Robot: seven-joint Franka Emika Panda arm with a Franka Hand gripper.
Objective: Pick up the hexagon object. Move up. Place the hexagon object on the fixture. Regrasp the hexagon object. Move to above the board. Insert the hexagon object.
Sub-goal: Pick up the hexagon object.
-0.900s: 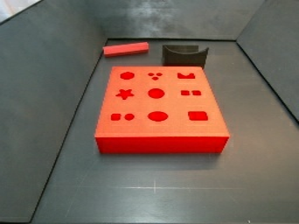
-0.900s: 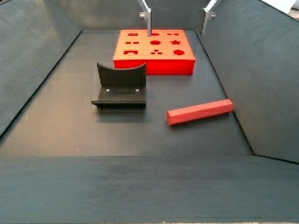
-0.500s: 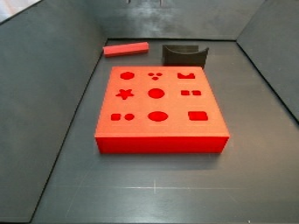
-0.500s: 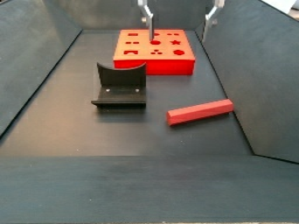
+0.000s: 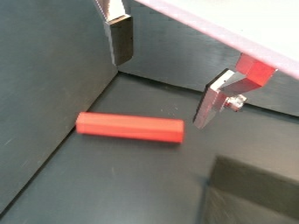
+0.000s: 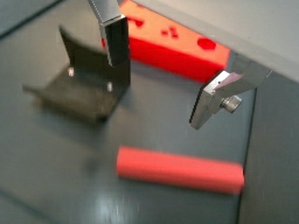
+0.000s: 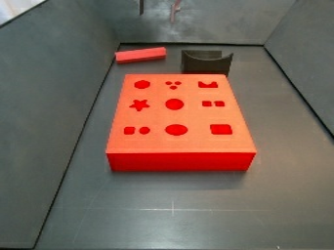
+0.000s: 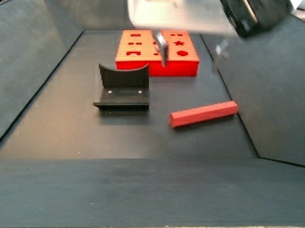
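1. Hexagon object (image 8: 204,114): slim matte red bar, lying flat on the dark floor, untouched, near the side wall; also visible in a wrist view (image 5: 129,128).
2. Fixture (image 8: 123,88): dark L-shaped bracket on a base plate, upright, standing beside the bar, off one end of the board, apart from both.
3. Board (image 7: 177,120): thick red-orange slab, flat on the floor, darker cut-outs on top (star, circles, rectangles), all empty.
4. Gripper (image 6: 159,75): above the floor, jaws spread, nothing between them.

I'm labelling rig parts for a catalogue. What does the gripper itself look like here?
In both wrist views the gripper has two flat silver plate fingers with dark pads; one carries a small round screw. A red bracket sits at the base of one finger. In a side view the gripper has a pale grey body beside a black part, both blurred.
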